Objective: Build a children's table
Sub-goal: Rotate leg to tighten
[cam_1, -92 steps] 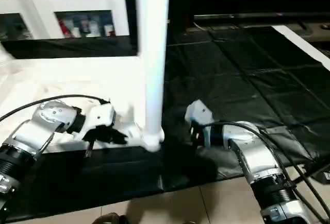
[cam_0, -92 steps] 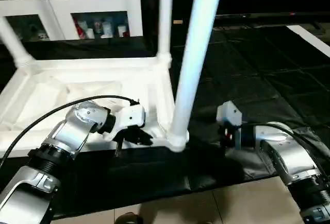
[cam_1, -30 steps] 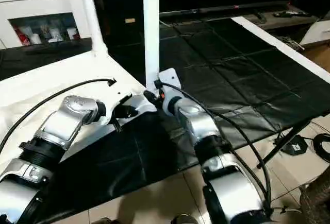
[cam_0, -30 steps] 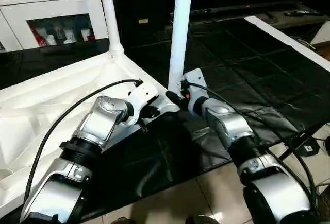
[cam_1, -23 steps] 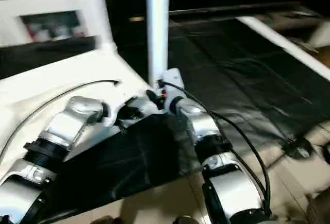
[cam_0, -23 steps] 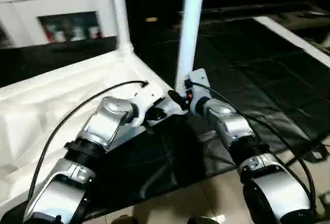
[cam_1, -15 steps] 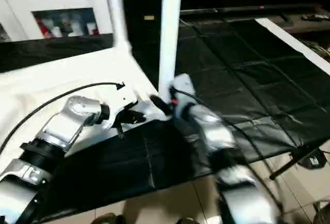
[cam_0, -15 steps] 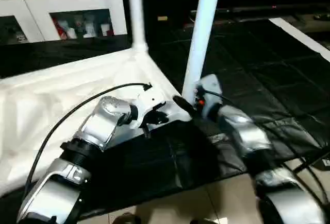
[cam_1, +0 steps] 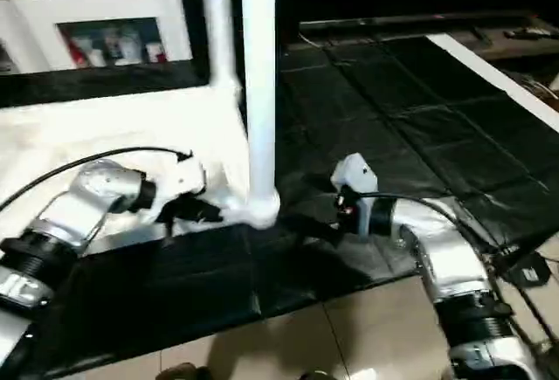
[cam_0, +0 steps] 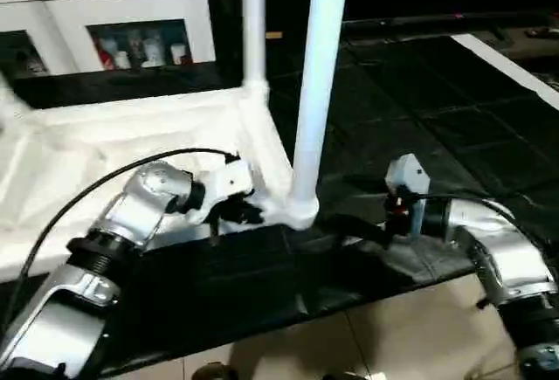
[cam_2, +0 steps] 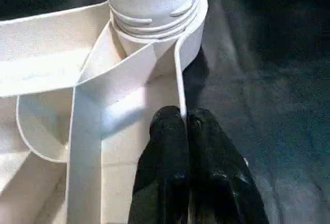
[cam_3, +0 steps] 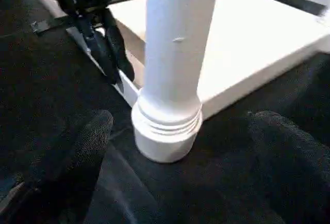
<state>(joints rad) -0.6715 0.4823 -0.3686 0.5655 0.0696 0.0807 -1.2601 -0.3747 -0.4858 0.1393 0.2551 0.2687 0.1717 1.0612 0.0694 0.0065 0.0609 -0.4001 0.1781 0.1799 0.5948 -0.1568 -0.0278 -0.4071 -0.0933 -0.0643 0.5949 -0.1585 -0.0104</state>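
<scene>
The children's table top point(cam_0: 131, 144) lies upside down on a black mat, ribbed underside up. Three white legs stand upright in its corner sockets, the near leg point(cam_0: 319, 74), a far leg point(cam_0: 253, 22) and one at the left. My left gripper point(cam_0: 249, 214) is shut on the top's thin rim point(cam_2: 179, 80), right beside the near leg's socket point(cam_2: 154, 7). My right gripper point(cam_0: 336, 223) hovers low over the mat just right of that socket. It is open, with its fingers point(cam_3: 87, 136) spread wide on either side of the leg's base point(cam_3: 167, 126) without touching it.
A white cabinet with glass doors point(cam_0: 113, 13) stands behind the table top. The black mat point(cam_0: 437, 118) stretches to the right, with a white strip point(cam_0: 507, 61) along its far edge. Tiled floor point(cam_0: 410, 328) lies in front. A black cable point(cam_0: 105, 179) arcs over my left arm.
My right gripper has opened wide and drawn back to the right, away from the near leg. The left gripper stays shut on the rim. The camera has shifted.
</scene>
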